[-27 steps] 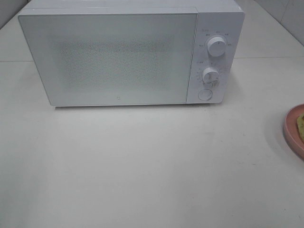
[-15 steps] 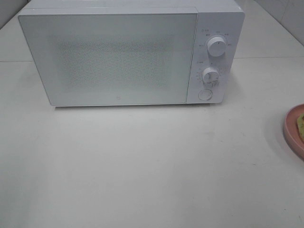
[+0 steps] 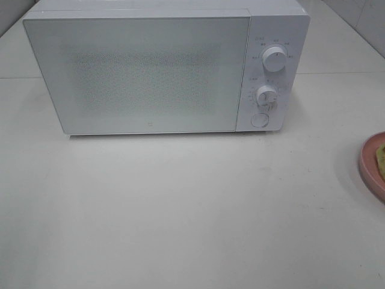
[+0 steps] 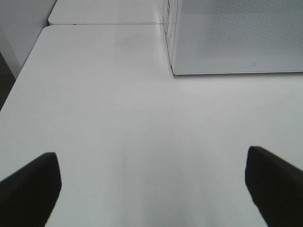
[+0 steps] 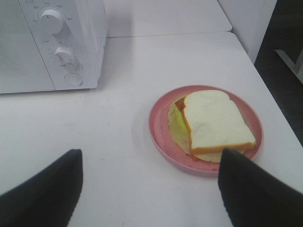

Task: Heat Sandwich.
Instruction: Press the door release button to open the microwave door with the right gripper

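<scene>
Over the table (image 4: pixel 118 94), left jaws and right jaws wide apart, empty.

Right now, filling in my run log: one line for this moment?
microwave: door shut | sandwich: on pink plate | left gripper: open, empty | right gripper: open, empty

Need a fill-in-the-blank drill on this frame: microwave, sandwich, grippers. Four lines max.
1. The microwave door is ____.
2. The sandwich lies on a ____ plate.
3. The left gripper and right gripper are both ____.
4. In the exterior high view, the plate shows at the ____ edge.

Missing words: closed; pink; open; right.
</scene>
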{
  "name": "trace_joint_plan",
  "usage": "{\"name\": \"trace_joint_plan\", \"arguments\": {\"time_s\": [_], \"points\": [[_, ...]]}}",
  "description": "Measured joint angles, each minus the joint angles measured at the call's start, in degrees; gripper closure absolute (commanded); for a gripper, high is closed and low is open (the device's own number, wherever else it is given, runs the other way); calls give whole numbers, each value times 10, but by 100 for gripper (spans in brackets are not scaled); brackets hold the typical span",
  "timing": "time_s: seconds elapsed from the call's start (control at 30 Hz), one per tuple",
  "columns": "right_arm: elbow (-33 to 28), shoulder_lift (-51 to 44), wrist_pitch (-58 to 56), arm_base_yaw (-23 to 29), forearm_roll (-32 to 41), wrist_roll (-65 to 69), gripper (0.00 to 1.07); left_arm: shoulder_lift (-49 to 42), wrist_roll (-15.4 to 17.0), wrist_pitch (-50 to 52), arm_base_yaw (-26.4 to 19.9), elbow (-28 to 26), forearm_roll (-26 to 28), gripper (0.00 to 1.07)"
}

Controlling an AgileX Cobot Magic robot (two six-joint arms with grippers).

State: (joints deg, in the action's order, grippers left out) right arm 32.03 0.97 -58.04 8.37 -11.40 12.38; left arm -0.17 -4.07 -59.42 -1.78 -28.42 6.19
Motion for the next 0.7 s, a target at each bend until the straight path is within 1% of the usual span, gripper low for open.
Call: {"name": "trace_joint_plan", "arguments": {"time_s": [0.7], "points": [[4,174,124,0,0,0,31,0,0,0,0,0,0,5]]}}
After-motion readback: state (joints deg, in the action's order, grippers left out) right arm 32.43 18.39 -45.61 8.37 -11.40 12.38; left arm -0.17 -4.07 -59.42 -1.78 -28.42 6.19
